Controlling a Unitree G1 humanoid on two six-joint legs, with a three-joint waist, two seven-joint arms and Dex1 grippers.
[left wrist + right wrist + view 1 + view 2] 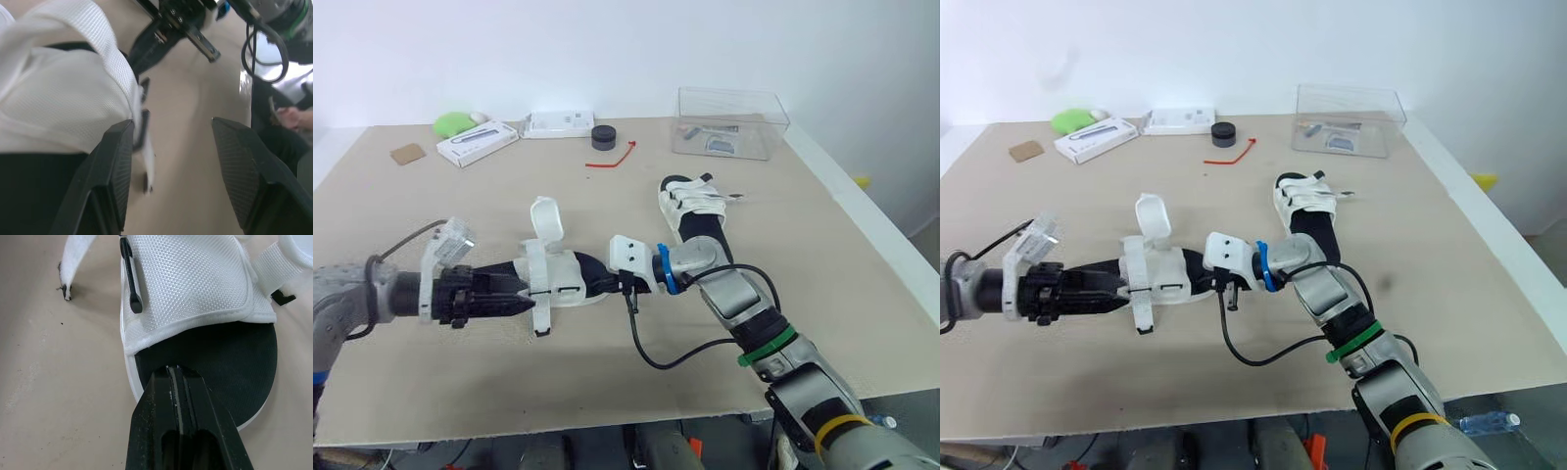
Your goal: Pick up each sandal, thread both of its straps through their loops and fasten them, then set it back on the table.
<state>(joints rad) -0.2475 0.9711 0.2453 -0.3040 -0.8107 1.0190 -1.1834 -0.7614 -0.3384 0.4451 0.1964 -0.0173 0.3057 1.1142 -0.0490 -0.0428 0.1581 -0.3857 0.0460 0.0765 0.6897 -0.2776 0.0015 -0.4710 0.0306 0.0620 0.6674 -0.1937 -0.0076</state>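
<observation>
While the left arm reaches in level from the left edge of the table, its left gripper points right at the near sandal. Its fingers stand apart; one lies just beside the sandal's white mesh upper, with bare tabletop showing in the gap. The right arm comes up from the near right corner, bent at the elbow, forearm angled left. The right gripper has its two black fingers pressed together, the tip over the sandal's black footbed near the toe; whether it touches the footbed I cannot tell.

The near sandal lies mid-table between the two grippers. One strap flap stands upright on its far side and another strap end hangs toward the near edge. A black plastic loop sits against the mesh upper. The second sandal lies farther right, just beyond the right forearm, its straps folded across the top. A black cable loops from the right wrist over the table.

Along the far edge are a brown square, a green object, two white boxes, a round black object, a thin red line and a clear plastic box.

Both sandals have woven white mesh, matte black footbeds and white sole rims.
</observation>
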